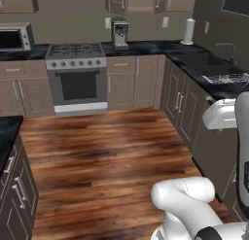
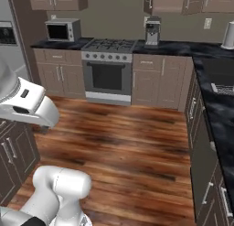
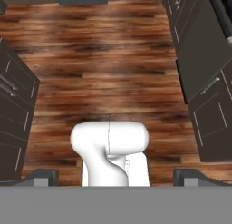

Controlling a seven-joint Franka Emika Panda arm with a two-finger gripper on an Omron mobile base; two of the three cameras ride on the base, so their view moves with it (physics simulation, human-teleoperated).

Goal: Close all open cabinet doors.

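- Your arm (image 1: 187, 197) is folded over the base: white elbow low in both base views, upper links rising off the right edge of the left base view and the left edge of the right base view.
- Hand camera looks almost straight down at the wood floor (image 3: 108, 60), with the robot's own body below it.
- Fingers (image 3: 43, 177): the two dark tips sit far apart at the bottom corners of the hand view, nothing between them. Gripper (image 3: 116, 177) reads as spread wide.
- Cabinet doors (image 1: 115, 1): high on the back wall, above the coffee machine (image 1: 119, 32). In the left base view the doors there look swung out from the cabinet face; tops are cut by the frame.
- In the right base view, you see the same wall cabinet, a door (image 2: 148, 1) angled outward above the coffee machine, bar handle visible.
- Another wall cabinet sits top-left above the microwave (image 2: 62, 29); you can't tell from here if it's ajar.
- Stove (image 1: 76, 76) is centred on the back wall, black counter (image 1: 146, 47) running right into the corner, paper towel roll (image 1: 188, 31) upright on it.
- Gripper is well apart from every wall door.
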